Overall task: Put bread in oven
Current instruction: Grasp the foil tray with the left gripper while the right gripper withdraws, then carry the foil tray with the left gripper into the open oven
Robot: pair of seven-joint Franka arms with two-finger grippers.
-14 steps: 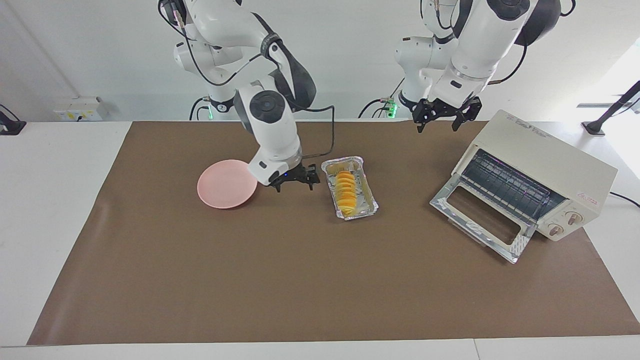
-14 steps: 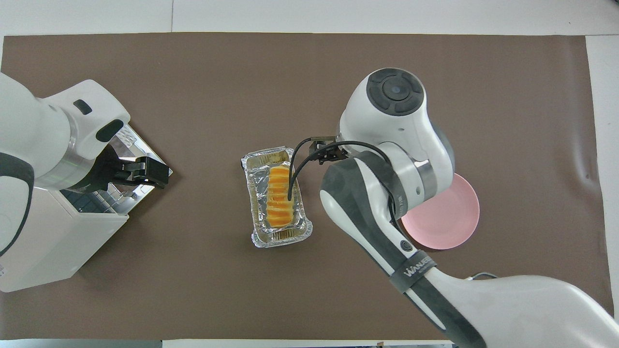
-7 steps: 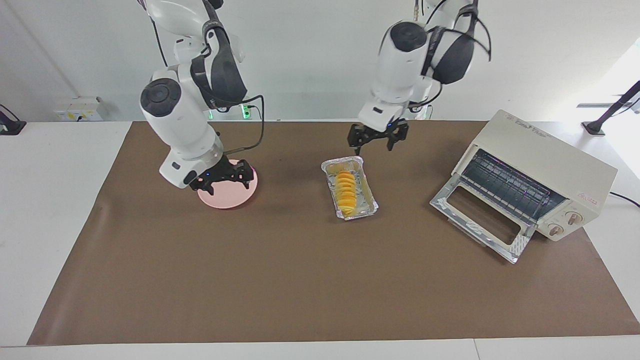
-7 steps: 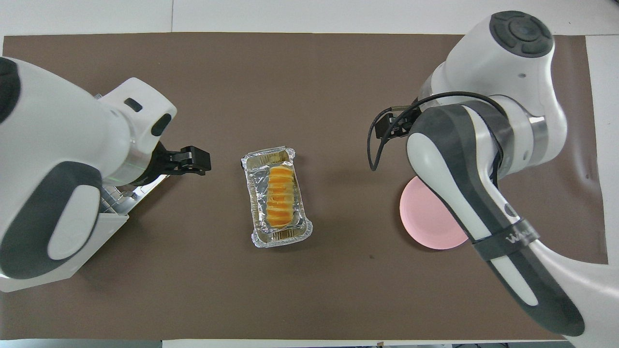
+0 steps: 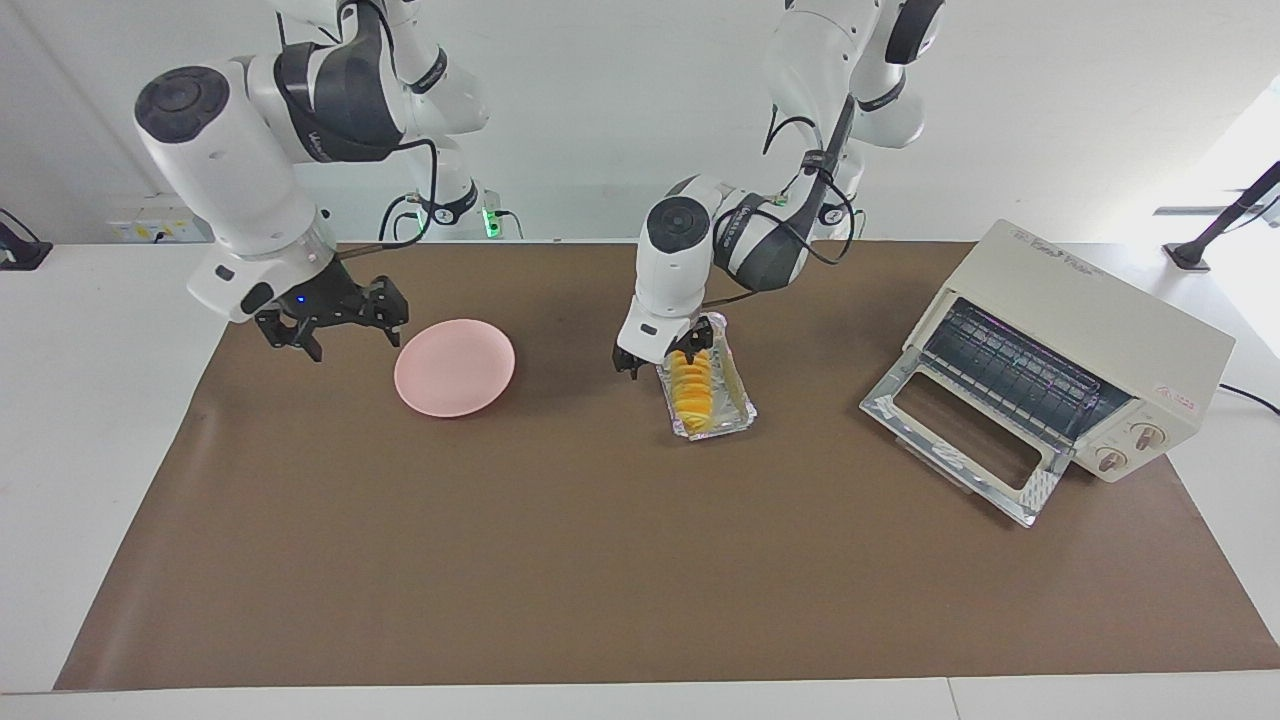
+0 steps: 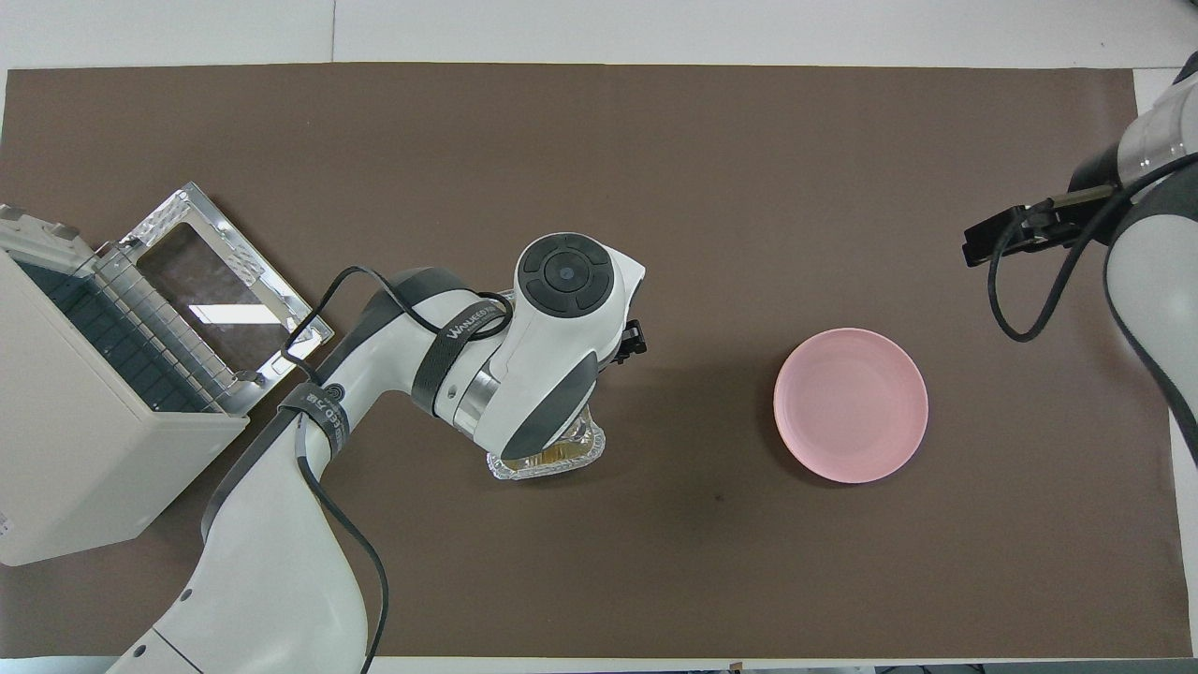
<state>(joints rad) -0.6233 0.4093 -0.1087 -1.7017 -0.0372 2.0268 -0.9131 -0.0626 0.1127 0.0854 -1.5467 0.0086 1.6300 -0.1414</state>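
Bread (image 5: 692, 382) lies in the crinkled foil tray (image 5: 737, 414) near the middle of the brown mat (image 5: 600, 560), well apart from the oven (image 5: 1080, 340), which stands toward the left arm's end of the table with its glass door (image 5: 965, 440) dropped open and the wire rack showing. Taking the foil tray as the landmark: the left gripper (image 5: 662, 358) sits low over the tray's end nearer the robots, fingers spread and holding nothing, one fingertip outside the tray wall on the pink plate's (image 5: 455, 367) side, the other down by the loaf. The right gripper (image 5: 330, 322) hangs open and empty, well apart from the tray past the plate, and is still moving away. Risks from here, as I judge them: a finger may land on the thin foil rim and crush or drag the tray (it looks light enough to slide); the jaws may close on the wall along with the loaf, lifting both; and the ridged loaf could pivot if pinched only at one end.
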